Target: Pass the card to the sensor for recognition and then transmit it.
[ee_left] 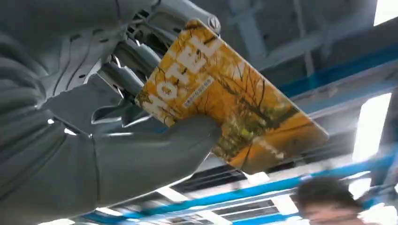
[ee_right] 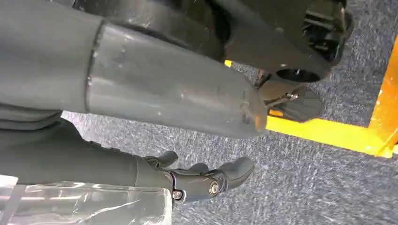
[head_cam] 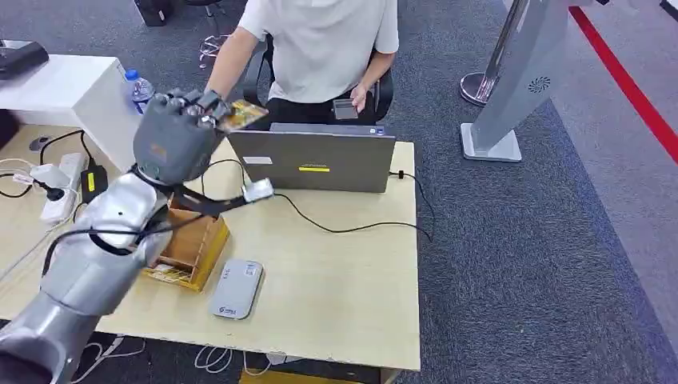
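1. Nearest the head camera, the silver left arm rises over the wooden surface, its left robot hand raised beside the laptop.
2. That robot hand pinches the yellow card between thumb and fingers; the card juts toward the seated person behind the laptop.
3. Near the laptop, a grey sensor lies flat beside a yellow box.
4. Hanging over carpet, the right robot hand holds nothing, fingers loosely apart.
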Robot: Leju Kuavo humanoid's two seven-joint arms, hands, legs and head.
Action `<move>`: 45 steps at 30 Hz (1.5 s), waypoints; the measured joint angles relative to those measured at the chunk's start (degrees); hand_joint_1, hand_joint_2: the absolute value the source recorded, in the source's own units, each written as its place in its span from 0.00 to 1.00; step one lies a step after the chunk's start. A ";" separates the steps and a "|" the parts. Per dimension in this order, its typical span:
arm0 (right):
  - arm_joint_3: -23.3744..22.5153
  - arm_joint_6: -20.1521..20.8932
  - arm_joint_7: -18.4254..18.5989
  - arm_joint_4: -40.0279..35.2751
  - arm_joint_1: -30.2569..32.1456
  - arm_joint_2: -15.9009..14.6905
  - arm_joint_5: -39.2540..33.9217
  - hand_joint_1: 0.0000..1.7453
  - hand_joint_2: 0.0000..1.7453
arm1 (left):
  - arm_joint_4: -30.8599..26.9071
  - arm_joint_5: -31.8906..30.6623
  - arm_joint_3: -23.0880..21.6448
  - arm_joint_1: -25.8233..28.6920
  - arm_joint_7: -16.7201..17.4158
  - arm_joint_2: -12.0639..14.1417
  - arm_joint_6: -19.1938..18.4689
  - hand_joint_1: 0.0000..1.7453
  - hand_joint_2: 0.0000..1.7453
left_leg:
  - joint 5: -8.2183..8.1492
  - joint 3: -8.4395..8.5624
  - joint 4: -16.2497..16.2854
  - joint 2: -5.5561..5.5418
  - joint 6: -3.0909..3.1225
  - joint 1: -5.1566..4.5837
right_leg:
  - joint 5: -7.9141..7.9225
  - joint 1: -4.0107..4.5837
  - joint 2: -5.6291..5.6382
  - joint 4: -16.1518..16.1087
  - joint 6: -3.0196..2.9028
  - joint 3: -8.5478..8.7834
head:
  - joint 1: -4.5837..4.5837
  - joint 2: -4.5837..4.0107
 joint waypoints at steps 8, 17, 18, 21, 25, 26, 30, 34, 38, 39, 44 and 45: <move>0.85 0.81 1.27 -0.07 -1.34 0.31 1.62 0.00 0.00 | 33.31 -2.91 2.05 -18.34 5.79 -5.99 -5.96 1.00 1.00 | 0.16 -0.10 0.01 0.15 0.02 -0.02 | 0.20 0.01 0.18 0.04 0.09 -0.10 | -0.04 0.00; 0.90 0.61 1.27 -0.07 -1.49 0.55 2.12 0.00 0.00 | 50.49 -1.09 2.81 -21.96 6.16 -8.18 -4.59 0.00 1.00 | 0.15 -0.20 0.00 0.13 0.02 -0.02 | 0.18 0.01 0.17 0.04 0.10 -0.21 | -0.07 0.00; 0.90 0.59 1.27 -0.07 -1.47 0.55 2.12 0.00 0.00 | 51.29 -0.78 2.95 -22.07 6.14 -8.24 -4.54 0.00 1.00 | 0.15 -0.21 0.00 0.13 0.02 -0.02 | 0.18 0.01 0.17 0.04 0.10 -0.22 | -0.07 0.00; 0.87 0.53 1.29 -0.07 -1.45 0.55 2.12 0.00 0.00 | 53.01 -0.22 3.45 -22.24 5.88 -8.33 -3.98 0.00 1.00 | 0.16 -0.22 0.00 0.12 0.02 -0.02 | 0.18 0.01 0.16 0.04 0.10 -0.22 | -0.07 0.00; 0.87 0.37 1.40 -0.07 -1.42 0.55 2.10 0.00 0.00 | 54.13 0.11 3.89 -22.10 5.05 -8.33 -2.03 0.00 1.00 | 0.16 -0.23 0.00 0.12 0.02 -0.02 | 0.18 0.01 0.16 0.04 0.10 -0.22 | -0.07 0.00; 0.87 0.35 1.33 -0.07 -1.41 0.55 2.01 0.00 0.00 | 54.13 0.20 4.00 -21.92 4.62 -8.29 -1.12 0.00 1.00 | 0.16 -0.23 0.00 0.12 0.02 -0.02 | 0.18 0.01 0.15 0.04 0.10 -0.22 | -0.07 0.00; 0.85 -0.07 1.03 -0.07 -1.21 0.55 1.66 0.00 0.00 | 53.08 1.53 4.28 -20.19 2.78 -8.27 0.81 0.00 1.00 | 0.15 -0.23 0.00 0.12 0.02 -0.04 | 0.18 -0.02 0.15 0.04 0.10 -0.22 | -0.07 0.00; 0.48 -0.76 0.09 -0.04 -0.38 0.55 0.70 0.00 0.00 | 43.24 3.74 4.58 -13.58 1.66 -7.57 0.07 0.00 1.00 | 0.13 -0.25 0.00 0.12 0.04 -0.05 | 0.15 -0.04 0.15 0.04 0.12 -0.21 | -0.07 0.00; -0.72 -1.42 -1.22 0.00 0.57 0.55 -0.59 0.00 0.00 | 27.59 5.40 4.58 -4.20 1.27 -5.30 -1.73 0.00 1.00 | 0.01 -0.25 -0.01 0.24 0.01 -0.07 | 0.11 -0.05 0.30 0.03 0.14 -0.25 | -0.07 0.00; -1.07 -1.55 -1.60 0.00 0.89 0.55 -0.92 0.00 0.00 | 23.11 5.36 4.58 -1.38 1.33 -4.50 -1.79 0.00 1.00 | -0.02 -0.24 -0.02 0.24 0.02 -0.07 | 0.09 -0.05 0.30 0.03 0.15 -0.26 | -0.02 0.00; -2.69 -2.10 -2.78 0.02 2.09 0.52 -1.99 0.00 0.00 | 3.20 2.51 4.87 12.96 1.20 -0.28 2.48 0.00 1.00 | -0.11 -0.28 -0.03 0.26 0.07 -0.07 | -0.06 -0.05 0.33 0.02 0.12 -0.30 | -0.07 0.00; -3.06 -2.23 -2.89 0.02 2.23 0.52 -2.08 0.00 0.00 | -0.64 1.56 5.18 15.42 0.72 0.24 4.58 0.00 1.00 | -0.12 -0.30 -0.04 0.26 0.08 -0.07 | -0.10 -0.06 0.31 0.02 0.14 -0.28 | -0.04 0.00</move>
